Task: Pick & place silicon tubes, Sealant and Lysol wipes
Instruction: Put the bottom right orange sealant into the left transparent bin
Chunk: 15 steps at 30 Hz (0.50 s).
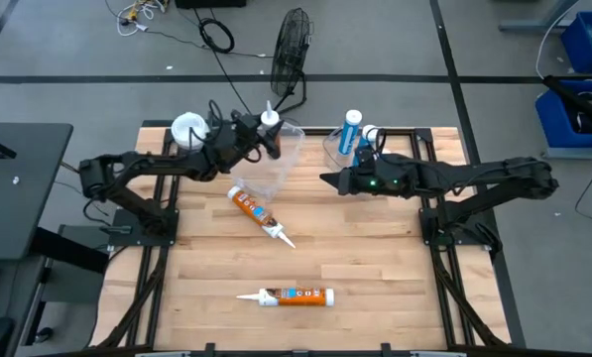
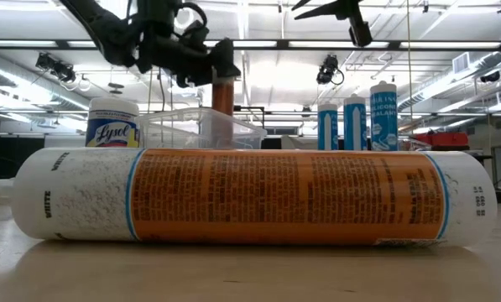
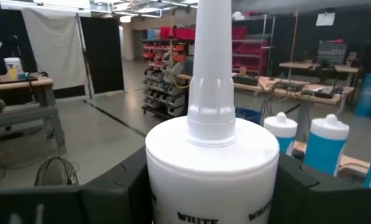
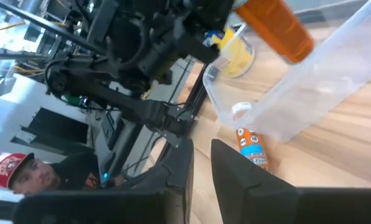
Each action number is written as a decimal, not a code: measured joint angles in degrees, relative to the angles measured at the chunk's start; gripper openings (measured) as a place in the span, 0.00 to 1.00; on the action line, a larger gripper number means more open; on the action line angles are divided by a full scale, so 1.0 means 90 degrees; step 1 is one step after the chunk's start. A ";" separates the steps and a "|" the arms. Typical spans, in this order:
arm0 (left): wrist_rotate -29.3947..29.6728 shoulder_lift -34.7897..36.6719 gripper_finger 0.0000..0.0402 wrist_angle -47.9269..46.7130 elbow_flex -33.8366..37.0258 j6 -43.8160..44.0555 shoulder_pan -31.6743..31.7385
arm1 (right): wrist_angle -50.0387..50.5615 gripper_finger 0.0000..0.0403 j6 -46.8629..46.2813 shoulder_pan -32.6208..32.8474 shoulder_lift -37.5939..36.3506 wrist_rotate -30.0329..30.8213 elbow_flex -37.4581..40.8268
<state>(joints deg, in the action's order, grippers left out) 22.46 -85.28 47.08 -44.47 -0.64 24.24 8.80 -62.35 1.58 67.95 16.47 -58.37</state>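
Observation:
My left gripper (image 1: 259, 141) is shut on an orange caulk tube with a white nozzle (image 1: 269, 119), held upright over the clear plastic bin (image 1: 281, 159). My right gripper (image 1: 325, 178) is nearly shut and empty, in the air to the right of the bin. The Lysol wipes (image 1: 186, 129), a yellow canister with a white lid (image 2: 113, 122), stand on their base left of the bin. Three blue tubes (image 2: 351, 122) stand upright at the far right. Two more orange tubes lie on their sides on the table, one mid-table (image 1: 259, 213) and one near the front edge (image 1: 294, 296). My left gripper pinches the tube's upper white end (image 3: 213, 155), just below the nozzle, between its two fingers (image 3: 110, 186). The fingers come level from the table's left and lie across the tube. The tube stands upright, nozzle up, with its orange body (image 2: 223, 96) hanging below the fingers over the bin.
A person in a red cap (image 4: 14, 171) shows beyond the table in the right wrist view. A fan (image 1: 294, 50) stands on the floor behind the table. The near orange tube (image 2: 242, 195) fills the low view. Bare wood (image 1: 375, 258) lies at the table's front right.

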 joint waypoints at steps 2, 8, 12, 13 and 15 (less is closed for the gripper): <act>0.0043 -0.0204 0.54 0.0335 0.0002 -0.0002 0.0023 | 0.0012 0.15 0.0000 -0.0019 0.0025 -0.0106 0.0000; 0.0124 -0.0800 0.54 0.0754 -0.0008 -0.0184 0.0089 | -0.0003 0.15 0.0027 -0.0157 0.0069 -0.0228 0.0000; 0.0174 -0.1100 0.54 0.0879 -0.0005 -0.0331 0.0091 | 0.0015 0.15 0.0033 -0.0270 0.0070 -0.0455 0.0000; 0.0169 -0.1177 0.54 0.0953 -0.0005 -0.0333 0.0102 | 0.0012 0.15 0.0046 -0.0283 0.0070 -0.0456 0.0000; 0.0179 -0.1306 0.54 0.1139 -0.0005 -0.0335 0.0125 | 0.0018 0.15 0.0051 -0.0299 0.0067 -0.0470 0.0000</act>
<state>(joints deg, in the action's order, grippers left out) 24.08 -97.04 57.33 -44.51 -3.66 25.37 8.96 -61.89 -1.10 68.55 12.24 -58.37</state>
